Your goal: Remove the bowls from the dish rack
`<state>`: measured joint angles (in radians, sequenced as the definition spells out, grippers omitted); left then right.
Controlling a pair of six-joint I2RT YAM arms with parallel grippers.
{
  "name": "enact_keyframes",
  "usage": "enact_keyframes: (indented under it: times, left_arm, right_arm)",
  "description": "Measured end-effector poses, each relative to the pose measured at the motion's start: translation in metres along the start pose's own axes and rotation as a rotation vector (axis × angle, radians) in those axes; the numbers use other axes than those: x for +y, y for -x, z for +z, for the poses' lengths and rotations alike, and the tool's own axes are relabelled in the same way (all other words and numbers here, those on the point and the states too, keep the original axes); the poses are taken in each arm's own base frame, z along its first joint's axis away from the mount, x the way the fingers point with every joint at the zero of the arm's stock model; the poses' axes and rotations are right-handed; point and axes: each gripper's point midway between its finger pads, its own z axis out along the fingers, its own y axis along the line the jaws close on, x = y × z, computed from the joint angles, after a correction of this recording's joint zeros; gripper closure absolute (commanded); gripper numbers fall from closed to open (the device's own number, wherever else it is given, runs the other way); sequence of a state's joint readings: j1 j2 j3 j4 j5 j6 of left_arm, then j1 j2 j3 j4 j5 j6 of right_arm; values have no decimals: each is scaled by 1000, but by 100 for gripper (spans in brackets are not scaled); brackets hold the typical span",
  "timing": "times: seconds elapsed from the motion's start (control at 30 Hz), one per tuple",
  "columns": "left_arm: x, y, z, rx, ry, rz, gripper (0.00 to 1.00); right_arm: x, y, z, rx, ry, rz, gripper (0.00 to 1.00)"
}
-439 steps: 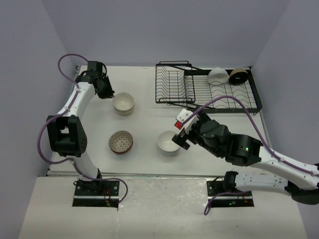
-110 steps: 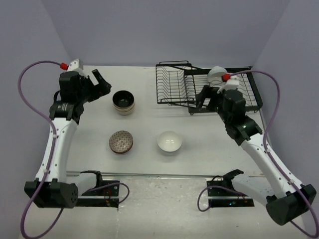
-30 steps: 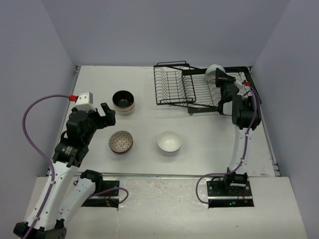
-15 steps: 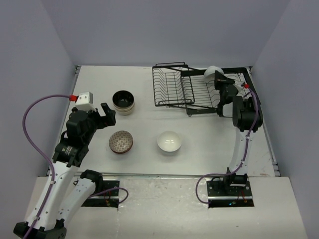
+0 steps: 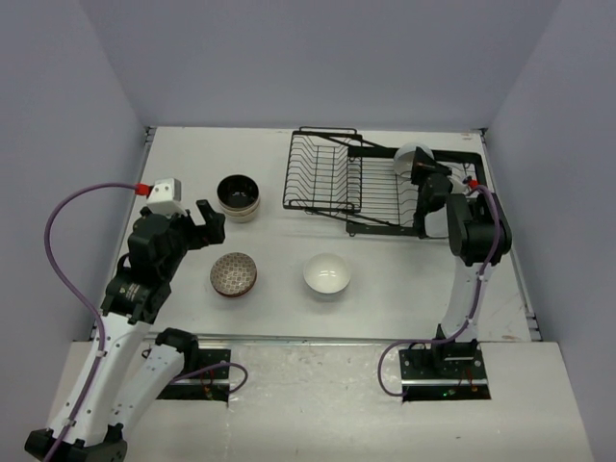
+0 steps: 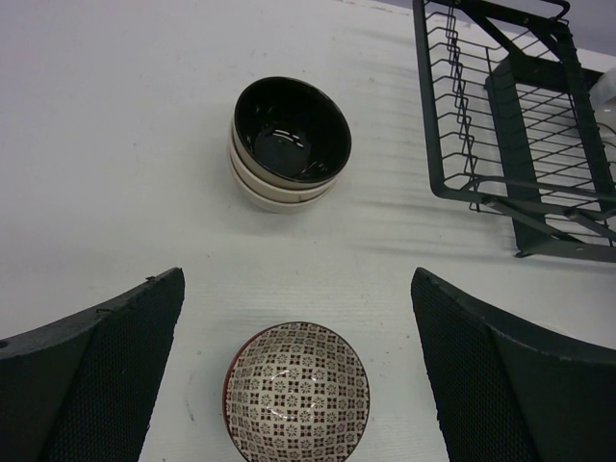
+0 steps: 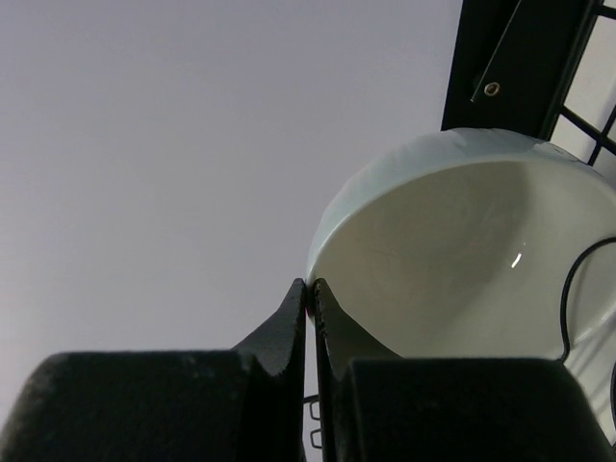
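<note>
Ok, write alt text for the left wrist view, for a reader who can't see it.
The open left gripper hovers over a white table, its dark fingers framing a reddish-brown patterned bowl. Beyond it sits a short stack of beige bowls, dark inside, with a black wire dish rack at upper right.

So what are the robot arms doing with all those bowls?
They are emptying the black wire dish rack. The right arm's fingers are closed at the rim of a plain white ceramic bowl in the rack; whether they truly pinch it is unclear. The left arm's fingers hang open above the table. Already out on the table: a stack of beige bowls with a dark inside, a reddish-brown patterned bowl and another white bowl.
</note>
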<state>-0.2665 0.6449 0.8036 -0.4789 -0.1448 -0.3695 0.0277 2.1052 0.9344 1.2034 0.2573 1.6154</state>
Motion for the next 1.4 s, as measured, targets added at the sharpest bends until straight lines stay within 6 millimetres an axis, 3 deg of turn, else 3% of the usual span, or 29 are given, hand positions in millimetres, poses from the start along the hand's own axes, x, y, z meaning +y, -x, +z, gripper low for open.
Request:
enact_keyframes:
  times: [0.5,0.7,0.93,1.4]
  left_arm:
    - [-3,-1,-1,1,-14,11,0]
    - [-3,0,-1,0,-14,17,0]
    - [-3,0,-2,-2,-15,17,0]
    - [-3,-1,-1,2,-14,18,0]
  right_arm:
    - [6,-24,44,170,51,-12,100]
    - [6,-35,37,265,67,-143,100]
    - [4,-42,15,426,98,-310,100]
    - [9,-61,-13,842,241,-412,100]
